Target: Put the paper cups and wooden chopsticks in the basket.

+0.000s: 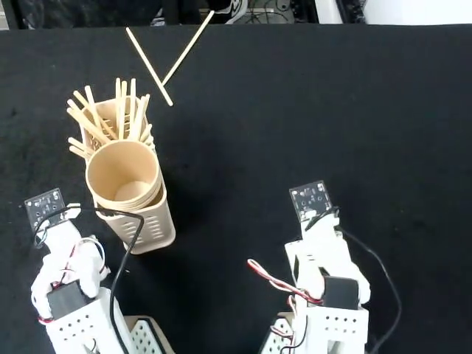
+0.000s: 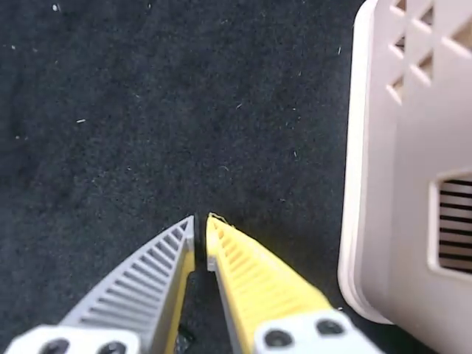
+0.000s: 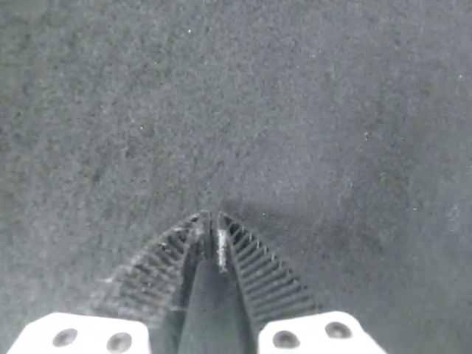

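1. The black bench [image 1: 332,110] runs wide under both arms.
2. The pale slotted basket [image 1: 151,225] stands on the left side of the bench.
3. The left hand [image 2: 200,220] is pinched together on nothing, over bare cloth just beside the basket's wall.
4. The right hand [image 3: 210,217] is pinched together too, holding nothing, well apart from the basket.
5. Stacked paper cups [image 1: 122,177] sit in the basket, mouth up.
6. A bundle of chopsticks [image 1: 96,118] pokes out behind the cups.
7. And two loose chopsticks [image 1: 147,66] lie crossed at the far edge, out of the basket!
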